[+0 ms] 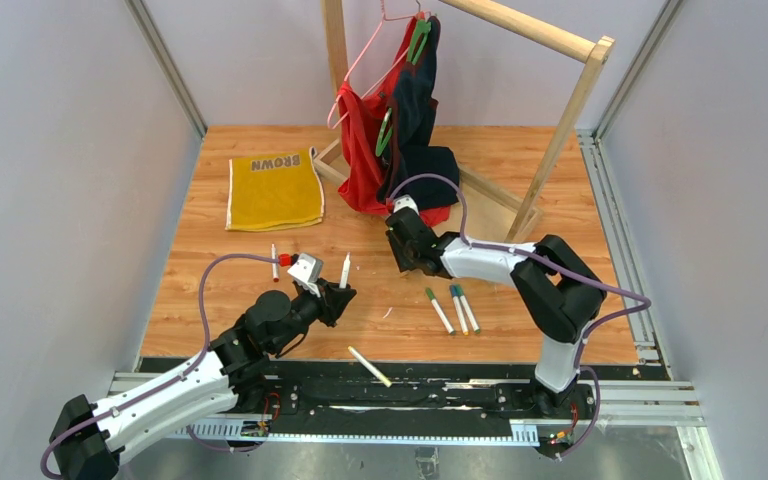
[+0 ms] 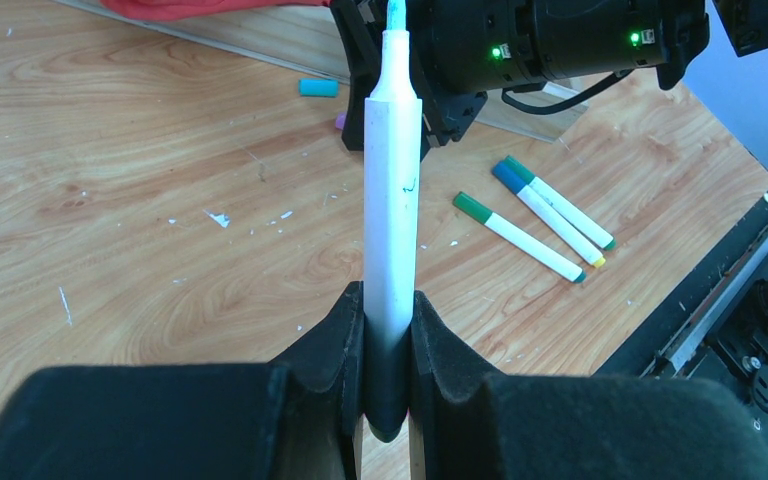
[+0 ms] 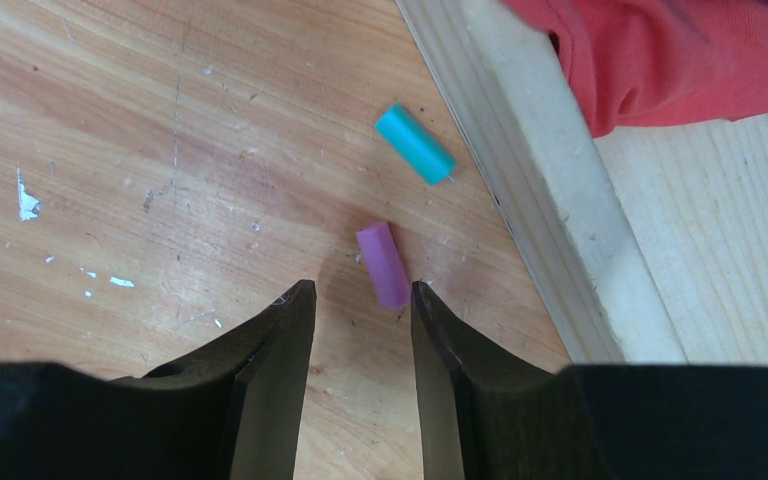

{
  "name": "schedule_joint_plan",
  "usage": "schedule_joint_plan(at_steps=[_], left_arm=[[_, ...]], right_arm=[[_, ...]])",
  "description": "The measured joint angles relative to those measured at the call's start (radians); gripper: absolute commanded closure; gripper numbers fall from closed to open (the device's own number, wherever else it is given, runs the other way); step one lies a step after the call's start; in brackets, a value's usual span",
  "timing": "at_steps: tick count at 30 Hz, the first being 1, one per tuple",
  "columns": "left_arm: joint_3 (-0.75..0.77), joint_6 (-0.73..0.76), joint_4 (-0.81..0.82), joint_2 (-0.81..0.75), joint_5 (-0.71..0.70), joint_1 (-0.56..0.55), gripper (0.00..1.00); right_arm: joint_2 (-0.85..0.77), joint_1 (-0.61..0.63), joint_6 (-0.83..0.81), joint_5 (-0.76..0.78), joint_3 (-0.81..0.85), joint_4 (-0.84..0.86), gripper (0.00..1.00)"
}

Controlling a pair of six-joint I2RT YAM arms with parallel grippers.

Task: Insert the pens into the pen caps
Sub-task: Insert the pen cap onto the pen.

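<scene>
Pinch of left hand (image 2: 390,330) on upright white pen (image 2: 392,190), teal nib up. Right hand (image 3: 360,310) half spread, low over counter (image 3: 110,150), purple cap (image 3: 383,265) just ahead of fingertips, teal cap (image 3: 415,144) beyond. "BROWN" on yellow cloth (image 1: 274,190), top view only; both caps visible from wrists only.

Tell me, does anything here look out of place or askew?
One pen lies slanted across the table's near edge, partly over the black rail, apart from the three pens grouped to its right.
</scene>
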Motion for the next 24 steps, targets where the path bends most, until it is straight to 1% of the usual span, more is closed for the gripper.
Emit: schedule_joint_plan(at_steps=[9, 15, 21, 24], left_arm=[[0.0, 0.0, -0.001, -0.01, 0.001, 0.0, 1.0], [0.0, 0.0, -0.006, -0.029, 0.002, 0.0, 1.0], [0.0, 0.0, -0.01, -0.038, 0.002, 0.0, 1.0], [0.0, 0.0, -0.012, -0.039, 0.002, 0.0, 1.0]], right_arm=[[0.045, 0.0, 0.029, 0.011, 0.06, -0.054, 0.64], [0.061, 0.0, 0.039, 0.011, 0.082, -0.091, 0.73], [0.082, 0.0, 0.041, 0.011, 0.121, -0.131, 0.75], [0.095, 0.0, 0.039, 0.011, 0.146, -0.15, 0.81]])
